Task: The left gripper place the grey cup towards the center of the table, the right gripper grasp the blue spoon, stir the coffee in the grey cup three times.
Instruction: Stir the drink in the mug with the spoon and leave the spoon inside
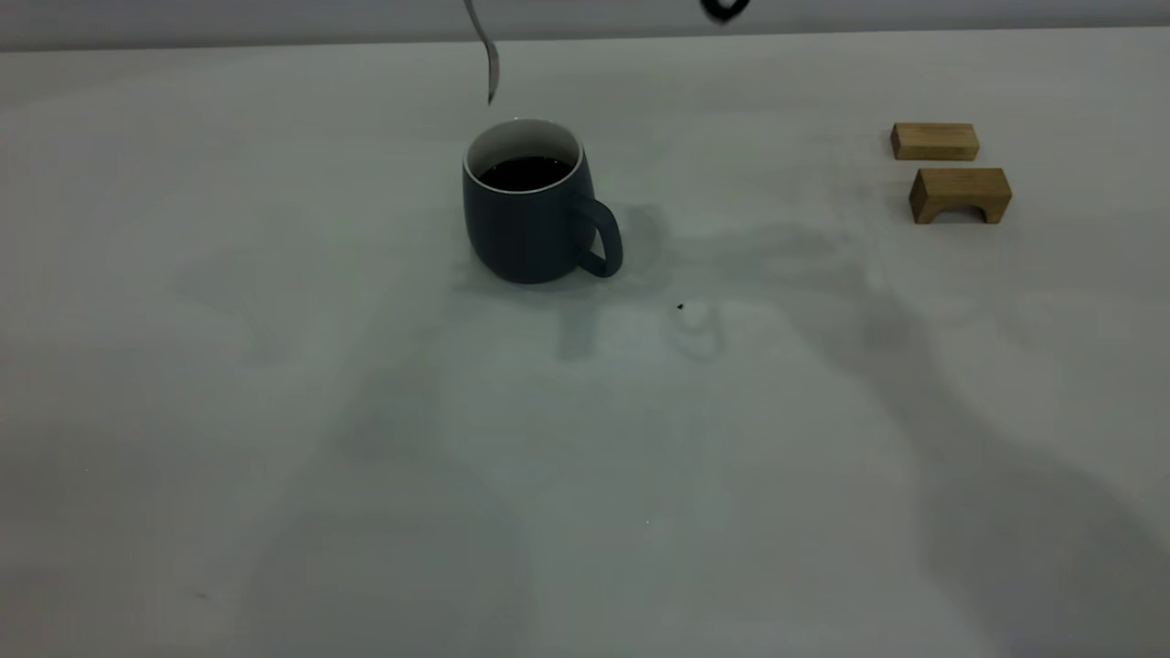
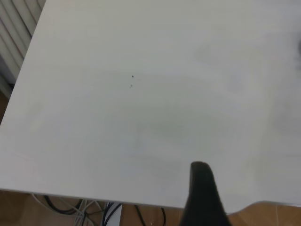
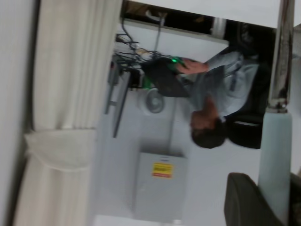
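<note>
Off-white and nearly bare, the table [image 1: 274,411] fills the exterior view, with the grey cup [image 1: 535,206] standing upright a little above and left of the frame's middle, its handle turned toward the lower right and the coffee [image 1: 526,172] dark inside the white interior. Two tan wooden blocks [image 1: 946,169] sit close together at the upper right. Hanging just above the cup's rim, at the top edge of the frame, is the metal neck and bowl of the blue spoon [image 1: 489,55], tip down and clear of the liquid. In the right wrist view its pale handle [image 3: 275,160] runs beside one dark finger [image 3: 247,200] of the right gripper, apparently clamped on it, though the second finger is out of sight. The left gripper shows only a single dark finger [image 2: 202,197] over the table's near edge; open or closed cannot be told.

The spoon looks light, stiff and slim, likely to pivot unless pinched firmly along the handle. The mug seems heavy and steady, but full enough that rough stirring could slop coffee.
</note>
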Available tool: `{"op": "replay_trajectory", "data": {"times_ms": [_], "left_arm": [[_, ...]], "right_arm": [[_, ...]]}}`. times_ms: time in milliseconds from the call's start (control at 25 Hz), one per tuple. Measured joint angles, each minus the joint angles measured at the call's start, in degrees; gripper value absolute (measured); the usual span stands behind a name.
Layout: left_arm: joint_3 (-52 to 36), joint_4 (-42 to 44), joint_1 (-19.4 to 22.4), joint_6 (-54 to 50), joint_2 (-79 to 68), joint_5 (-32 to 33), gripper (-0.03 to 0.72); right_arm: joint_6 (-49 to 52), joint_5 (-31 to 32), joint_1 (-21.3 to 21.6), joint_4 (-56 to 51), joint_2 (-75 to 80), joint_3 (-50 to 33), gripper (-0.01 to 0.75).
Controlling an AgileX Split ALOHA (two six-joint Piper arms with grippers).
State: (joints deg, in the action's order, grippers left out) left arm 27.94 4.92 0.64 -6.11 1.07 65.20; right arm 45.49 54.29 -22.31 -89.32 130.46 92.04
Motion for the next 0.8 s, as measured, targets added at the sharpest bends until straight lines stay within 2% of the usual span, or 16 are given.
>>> {"op": "replay_trajectory", "data": {"times_ms": [440,800], "left_arm": [[0.0,0.0,0.0,0.0,0.0,0.0,0.585],[0.0,0.0,0.0,0.0,0.0,0.0,0.585]], "right_arm": [[-4.2,-1.7,2.8,-8.3,6.7,0.1,0.145],[-5.1,-4.7,2.8,-11.1,9.9,0.2,0.145]]}}
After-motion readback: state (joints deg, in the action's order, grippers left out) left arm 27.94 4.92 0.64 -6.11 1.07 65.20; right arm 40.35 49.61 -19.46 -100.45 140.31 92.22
